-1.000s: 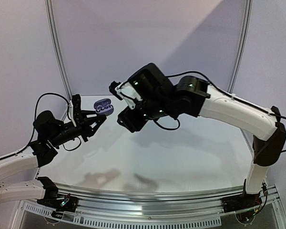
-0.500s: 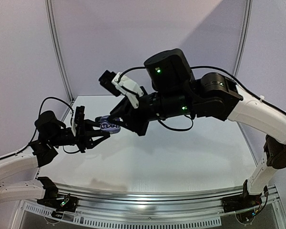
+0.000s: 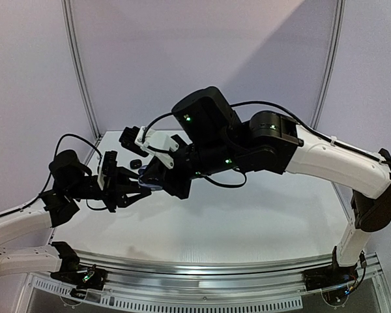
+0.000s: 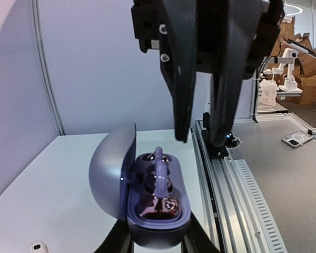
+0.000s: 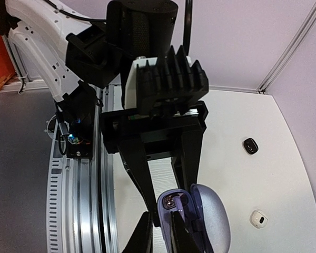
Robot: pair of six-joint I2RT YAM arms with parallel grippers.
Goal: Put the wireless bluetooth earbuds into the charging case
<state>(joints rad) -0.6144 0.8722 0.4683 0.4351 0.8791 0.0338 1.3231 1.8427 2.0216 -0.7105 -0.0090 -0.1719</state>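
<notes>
My left gripper [image 4: 158, 240] is shut on the base of a purple charging case [image 4: 147, 224], held in the air with its lid [image 4: 108, 176] swung open to the left. One purple earbud [image 4: 160, 168] stands in the case with its stem sticking up; a dark empty socket shows beside it. My right gripper [image 4: 201, 140] hangs just above the case's far end, jaws nearly closed and nothing between them. In the right wrist view its fingertips [image 5: 175, 226] overlap the case [image 5: 210, 213] near the earbud [image 5: 178, 205]. From above, both grippers [image 3: 131, 186] [image 3: 158, 181] meet at the case [image 3: 145, 183].
A small black case [image 5: 250, 146] and a small white case [image 5: 258, 219] lie loose on the white table. Another view shows a small white case [image 4: 38, 246] on the table. The aluminium rail [image 4: 237, 190] runs along the table's near edge.
The right arm swung down and left until its gripper reached the case, and its jaws narrowed from wide apart to nearly closed. The left gripper lowered the case slightly.
</notes>
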